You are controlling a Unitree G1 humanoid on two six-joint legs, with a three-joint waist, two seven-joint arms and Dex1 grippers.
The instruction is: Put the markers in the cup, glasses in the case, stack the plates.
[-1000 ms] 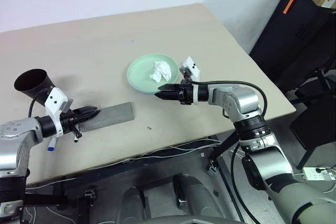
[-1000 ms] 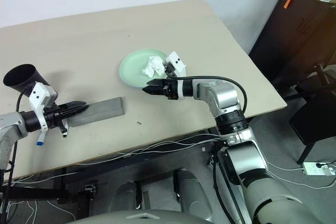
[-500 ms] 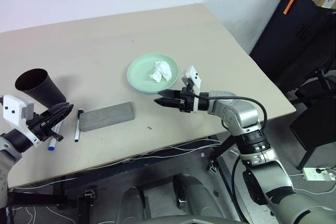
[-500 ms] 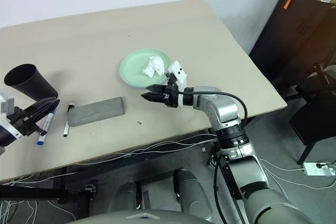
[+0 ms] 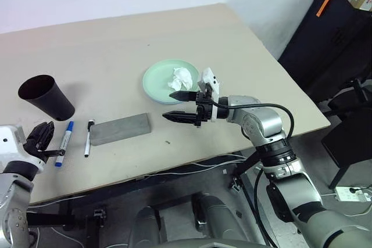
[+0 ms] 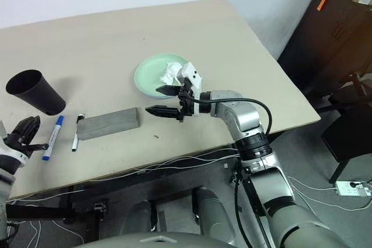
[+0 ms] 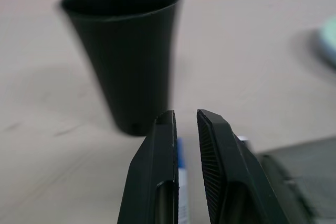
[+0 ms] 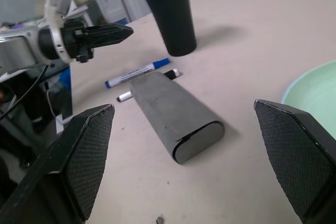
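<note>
My right gripper (image 5: 176, 105) gapes wide, empty, between case (image 5: 120, 129) and mint plate (image 5: 160, 79); left gripper (image 5: 42, 136) nearly closed, empty, at the table's (image 5: 104, 50) near edge beside markers (image 5: 64, 143), cup (image 5: 45, 96) behind

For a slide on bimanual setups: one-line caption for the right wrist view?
Open right gripper faces the grey case, two markers and black cup; shut left gripper hovers beyond.

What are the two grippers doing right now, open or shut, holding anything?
Left gripper: shut, holding nothing.
Right gripper: wide open, empty, pointing at the grey case.
</note>
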